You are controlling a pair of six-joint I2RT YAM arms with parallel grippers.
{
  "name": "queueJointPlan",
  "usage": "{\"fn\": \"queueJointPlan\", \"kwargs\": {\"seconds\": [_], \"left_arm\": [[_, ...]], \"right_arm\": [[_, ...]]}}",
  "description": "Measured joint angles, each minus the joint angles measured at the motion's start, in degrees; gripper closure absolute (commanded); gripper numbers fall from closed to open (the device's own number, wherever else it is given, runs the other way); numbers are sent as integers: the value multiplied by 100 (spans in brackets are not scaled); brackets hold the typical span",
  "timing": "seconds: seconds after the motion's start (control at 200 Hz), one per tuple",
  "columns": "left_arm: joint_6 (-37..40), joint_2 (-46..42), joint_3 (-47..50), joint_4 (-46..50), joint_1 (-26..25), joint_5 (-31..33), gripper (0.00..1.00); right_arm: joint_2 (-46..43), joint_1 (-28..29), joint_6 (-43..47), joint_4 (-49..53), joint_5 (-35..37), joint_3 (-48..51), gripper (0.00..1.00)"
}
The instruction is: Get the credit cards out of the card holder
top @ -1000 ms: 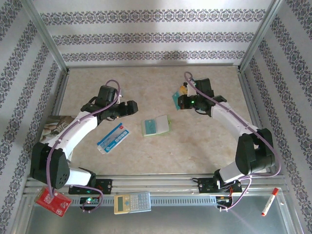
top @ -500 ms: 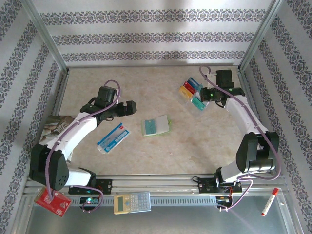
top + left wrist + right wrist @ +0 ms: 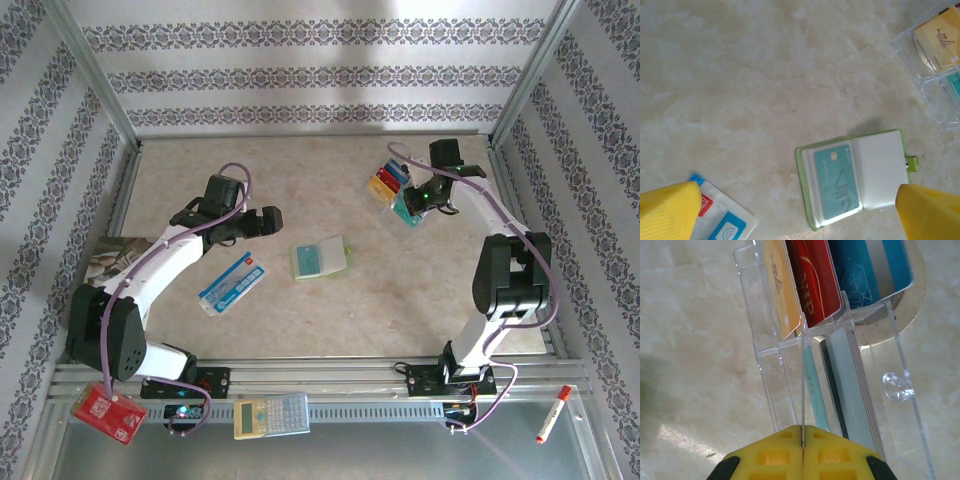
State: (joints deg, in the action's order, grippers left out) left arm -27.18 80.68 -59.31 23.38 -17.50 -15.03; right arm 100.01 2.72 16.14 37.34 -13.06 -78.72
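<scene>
The lime-green card holder [image 3: 320,258] lies open mid-table, and a teal credit card [image 3: 837,182] sits in its left clear pocket. My left gripper [image 3: 268,220] hovers to the left of the holder, with its yellow fingers [image 3: 670,210] spread wide and nothing between them. At the back right, my right gripper [image 3: 418,200] is shut on a thin card [image 3: 803,390] seen edge-on. It holds that card in a clear acrylic organiser [image 3: 765,360]. Yellow [image 3: 782,290], red [image 3: 815,280] and blue cards [image 3: 865,270] stand in the organiser's far slots, and a teal card [image 3: 815,390] stands beside the held one.
A blue-and-white flat packet [image 3: 232,283] lies left of the holder, with a magazine [image 3: 105,260] at the table's left edge. On the near rail are a red board [image 3: 108,413], a calculator [image 3: 270,415] and a marker [image 3: 553,413]. Metal frame posts border the table.
My right gripper carried a card from right of the card holder to the clear organiser at the back right and now holds it in a slot. The left arm has barely moved.
</scene>
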Motion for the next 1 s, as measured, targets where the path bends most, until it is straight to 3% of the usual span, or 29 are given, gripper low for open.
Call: {"fn": "queueJointPlan", "kwargs": {"seconds": [0.709, 1.004], "left_arm": [[-9, 70, -31, -9, 0, -146, 0], [-22, 70, -31, -9, 0, -177, 0]], "right_arm": [[334, 4, 728, 107, 7, -225, 100], [358, 17, 793, 103, 240, -225, 87]]}}
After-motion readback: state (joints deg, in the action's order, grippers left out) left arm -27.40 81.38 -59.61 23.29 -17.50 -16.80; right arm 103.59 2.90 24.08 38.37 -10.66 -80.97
